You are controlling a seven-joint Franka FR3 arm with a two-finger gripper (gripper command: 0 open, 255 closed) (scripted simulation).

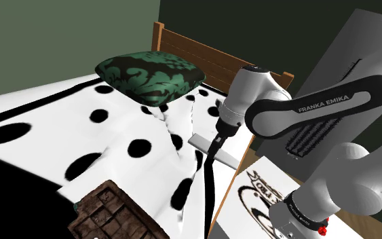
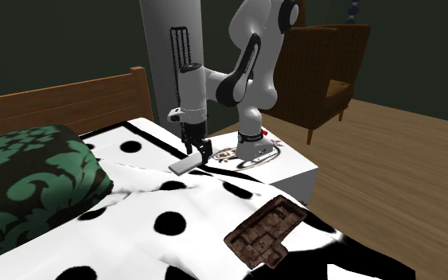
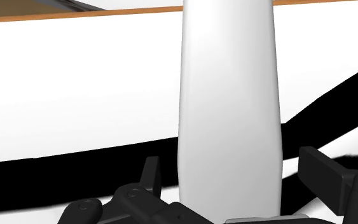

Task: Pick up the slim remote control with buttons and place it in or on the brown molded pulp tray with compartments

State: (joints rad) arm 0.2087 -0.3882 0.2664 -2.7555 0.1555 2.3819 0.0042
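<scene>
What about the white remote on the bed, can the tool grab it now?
Probably yes. The tool is down at the remote, its fingers standing apart on either side of it. Nothing lies on top or in between, so closing should catch it.

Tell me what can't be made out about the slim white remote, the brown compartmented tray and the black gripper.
Slim white remote: far end cut off by the wrist view's edge; no buttons discernible on its plain surface.
Brown molded tray: near part cut off by the shoulder view's bottom edge.
Black gripper: too small in the second exterior view to tell whether its fingertips touch the remote beneath.
</scene>
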